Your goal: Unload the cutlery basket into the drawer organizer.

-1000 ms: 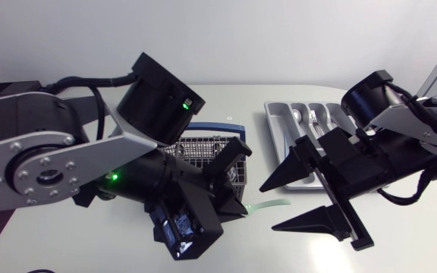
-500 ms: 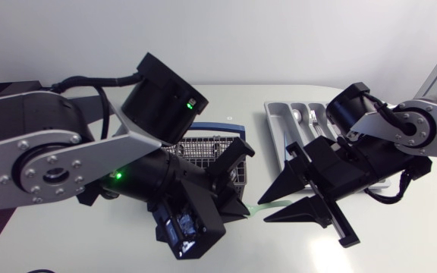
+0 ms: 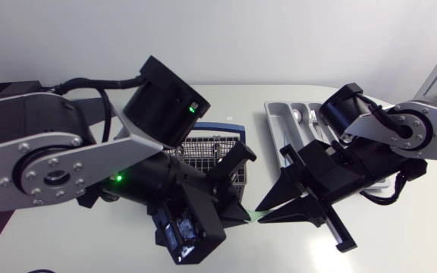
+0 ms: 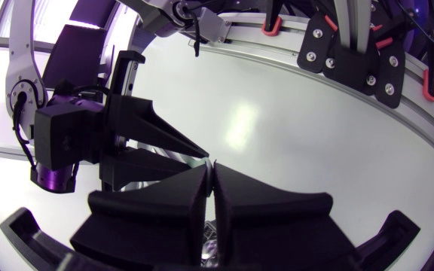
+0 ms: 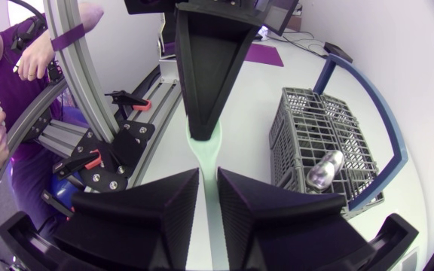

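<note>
Holds the left arm (image 3: 44, 163) in from the surface's left edge, wrist bent down, left jaws pinched almost flat on a pale green utensil (image 5: 205, 154). Holds the right arm (image 3: 419, 133) in from the right edge, right jaws aimed toward the left edge and closed to a narrow slit on the same utensil, near the surface's middle.
</note>
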Tool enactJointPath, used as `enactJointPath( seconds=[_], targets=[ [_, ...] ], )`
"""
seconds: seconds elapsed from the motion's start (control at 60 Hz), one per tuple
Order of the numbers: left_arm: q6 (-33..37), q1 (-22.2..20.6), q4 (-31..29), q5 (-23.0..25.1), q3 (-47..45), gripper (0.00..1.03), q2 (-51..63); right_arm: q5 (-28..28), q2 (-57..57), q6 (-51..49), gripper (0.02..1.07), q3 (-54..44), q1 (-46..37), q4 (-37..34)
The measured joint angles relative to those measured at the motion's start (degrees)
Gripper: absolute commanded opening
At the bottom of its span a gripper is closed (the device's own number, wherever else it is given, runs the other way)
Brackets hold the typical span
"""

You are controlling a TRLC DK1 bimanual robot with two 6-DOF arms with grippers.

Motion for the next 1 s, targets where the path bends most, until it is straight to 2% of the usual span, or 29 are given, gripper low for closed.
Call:
enactJointPath(
  seconds=[0.35, 0.4, 0.483, 0.5, 0.517, 0.567, 0.6, 0.833, 1.0],
  targets=[
    [0.0, 0.0, -0.4, -0.1, -0.1, 0.03, 0.0, 0.5, 0.0, -0.9, 0.15, 0.0, 0.5, 0.0],
    [0.0, 0.0, -0.4, -0.1, -0.1, 0.06, 0.0, 0.7, 0.0, -1.1, 0.15, 0.0, 0.6, 0.0],
    [0.0, 0.0, -0.3, -0.1, -0.2, 0.35, 0.0, 0.9, 0.0, -1.0, 0.15, -0.1, 0.9, 0.0],
    [0.0, 0.0, -0.2, -0.1, -0.2, 0.46, 0.0, 0.9, 0.0, -1.1, 0.15, -0.1, 0.9, 0.0],
    [0.0, 0.0, -0.1, -0.1, -0.2, 0.51, 0.0, 0.9, 0.0, -1.0, 0.15, -0.1, 0.9, 0.0],
    [0.0, 0.0, 0.9, -0.2, -0.2, 0.77, 0.0, 0.9, 0.0, -1.0, 0.15, -0.2, 0.9, 0.0],
    [-0.1, 0.0, 1.6, -0.3, -0.2, 1.0, 0.0, 0.9, 0.0, -1.1, 0.15, -0.3, 1.0, 0.0],
    [-2.6, 2.3, 4.9, 0.0, -0.1, 1.0, -0.3, 2.1, 0.0, -1.9, 0.15, -1.9, 0.0, -0.1],
    [-3.5, 5.7, 4.2, 1.2, 1.2, 1.0, -1.4, 4.5, 0.0, -5.9, 0.15, -2.8, -7.0, -0.5]
  ],
)
